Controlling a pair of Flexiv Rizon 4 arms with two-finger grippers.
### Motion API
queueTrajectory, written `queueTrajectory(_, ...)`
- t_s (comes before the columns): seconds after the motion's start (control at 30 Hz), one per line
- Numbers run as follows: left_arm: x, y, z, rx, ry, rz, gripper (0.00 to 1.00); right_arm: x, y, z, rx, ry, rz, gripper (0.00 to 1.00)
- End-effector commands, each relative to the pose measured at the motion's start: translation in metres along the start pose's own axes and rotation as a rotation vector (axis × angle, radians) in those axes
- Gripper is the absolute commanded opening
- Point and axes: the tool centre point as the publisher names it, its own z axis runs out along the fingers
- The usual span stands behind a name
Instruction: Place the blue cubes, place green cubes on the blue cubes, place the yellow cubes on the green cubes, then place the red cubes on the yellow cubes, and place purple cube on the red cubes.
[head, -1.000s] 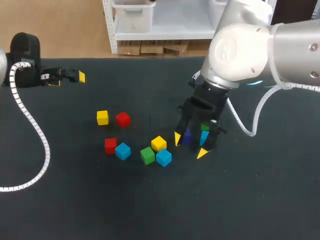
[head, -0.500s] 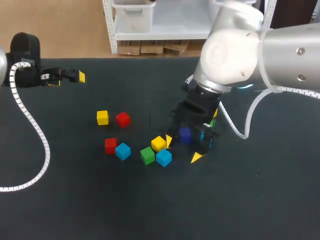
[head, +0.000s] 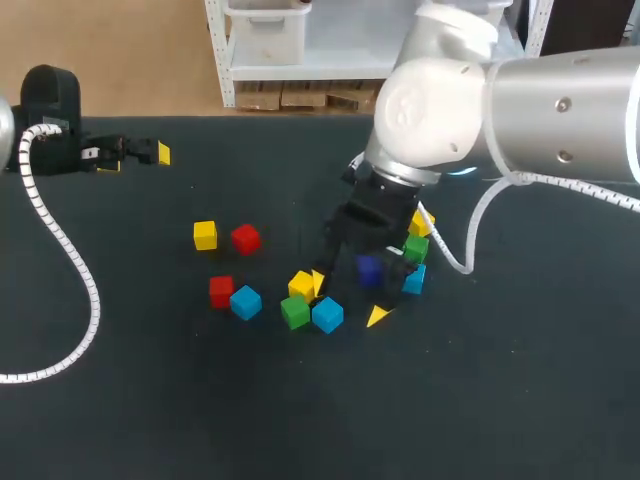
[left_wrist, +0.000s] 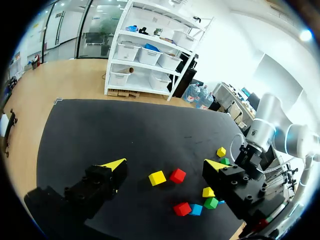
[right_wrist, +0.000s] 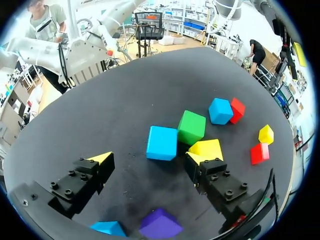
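My right gripper (head: 347, 300) hangs open over the cluster of loose cubes. In the right wrist view a blue cube (right_wrist: 161, 143) lies just ahead of the gap between its fingers, and a yellow cube (right_wrist: 206, 149) rests against one fingertip (right_wrist: 192, 157). A green cube (right_wrist: 191, 127) touches both. The purple cube (head: 369, 268) lies on the table under the wrist, free of the fingers. Beside it stands a stack of yellow (head: 421, 222) on green (head: 416, 247) on blue (head: 413, 279). My left gripper (head: 140, 152) is open at the far left, holding nothing.
Further left lie a yellow cube (head: 204, 235), a red cube (head: 245, 238), another red cube (head: 221, 291) and a blue cube (head: 245, 301). A white cable (head: 70, 270) runs from my left arm across the black table (head: 200, 420).
My right gripper has opened wider and moved left, leaving the purple cube behind on the table. Its finger pushed the loose yellow cube slightly left. The left arm has not moved.
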Motion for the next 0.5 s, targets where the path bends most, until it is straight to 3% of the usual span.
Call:
queueTrajectory(0.03,0.0,0.0,0.0,0.0,0.0,0.0,1.0,-0.003,-0.004,-0.001,-0.005,-0.009,0.001,0.92)
queueTrajectory(0.2,0.0,0.0,0.0,0.0,0.0,0.0,1.0,-0.009,-0.005,-0.001,-0.004,-0.026,0.017,0.87)
queueTrajectory(0.27,0.0,0.0,0.0,0.0,0.0,0.0,1.0,-0.012,-0.004,-0.001,-0.002,-0.037,0.027,0.95)
queueTrajectory(0.5,0.0,0.0,0.0,0.0,0.0,0.0,1.0,-0.021,0.002,0.007,0.002,-0.072,0.083,0.93)
